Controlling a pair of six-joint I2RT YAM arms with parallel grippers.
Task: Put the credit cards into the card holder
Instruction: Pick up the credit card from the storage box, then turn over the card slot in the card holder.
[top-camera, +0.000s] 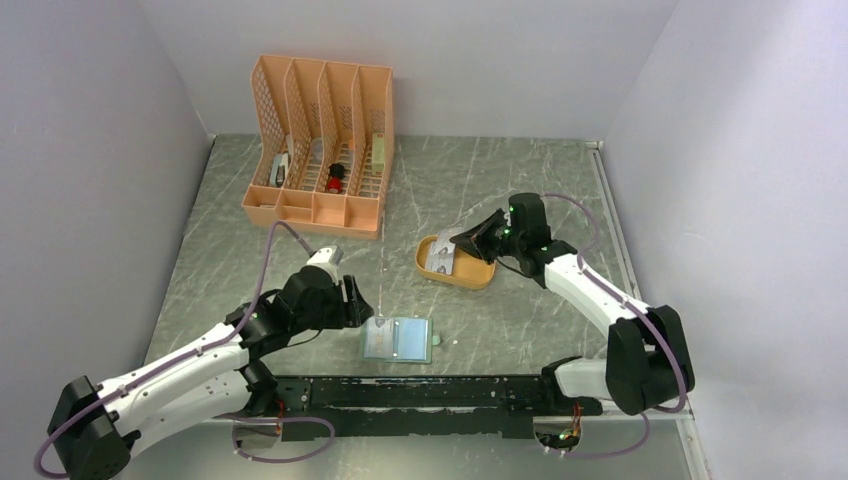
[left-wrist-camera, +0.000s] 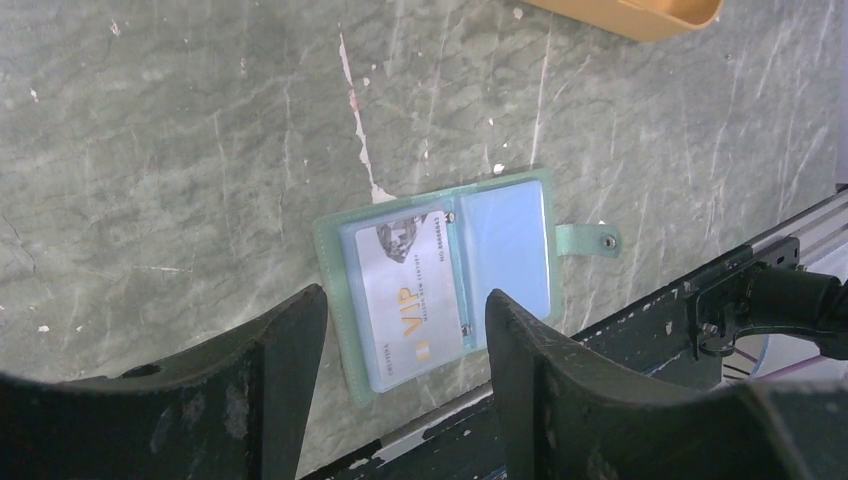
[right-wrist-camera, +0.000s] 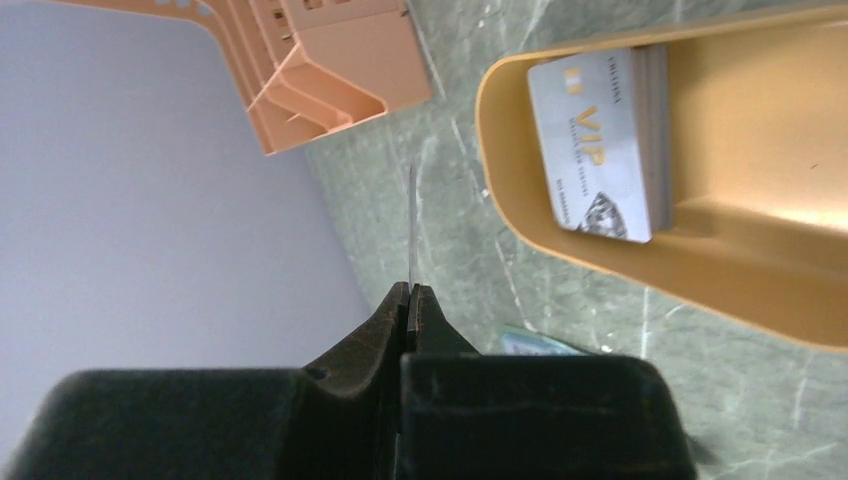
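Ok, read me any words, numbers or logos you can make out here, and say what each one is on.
"VIP", gold letters: on the sleeved card in the open card holder.
"VIP", gold letters: on the top card of the stack in the yellow tray.
Smaller print and number lines on both: too small to read.
The edge-on card in the shut right gripper: face hidden.

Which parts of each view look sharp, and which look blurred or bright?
Left wrist: the fingers of the left gripper are dark and blurred, the card in the card holder sharp. Right wrist: the right gripper is soft, its held card a thin line; the stacked cards are legible, the tray bright. Top external: even light.
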